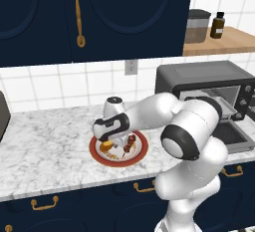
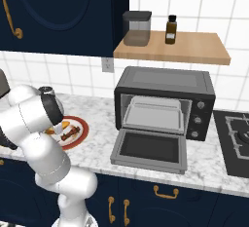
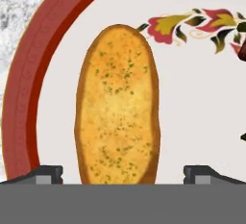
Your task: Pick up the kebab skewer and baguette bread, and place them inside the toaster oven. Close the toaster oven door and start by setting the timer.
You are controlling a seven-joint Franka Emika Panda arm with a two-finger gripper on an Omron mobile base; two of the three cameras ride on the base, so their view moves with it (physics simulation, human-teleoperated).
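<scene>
Baguette bread [image 1: 105, 147] largely visible under the hand, plate [image 2: 81, 134] partly behind the arm, kebab skewer [image 3: 243, 50] cut by the hand view's right edge, gripper [image 3: 123, 174] fingertips barely showing.
</scene>
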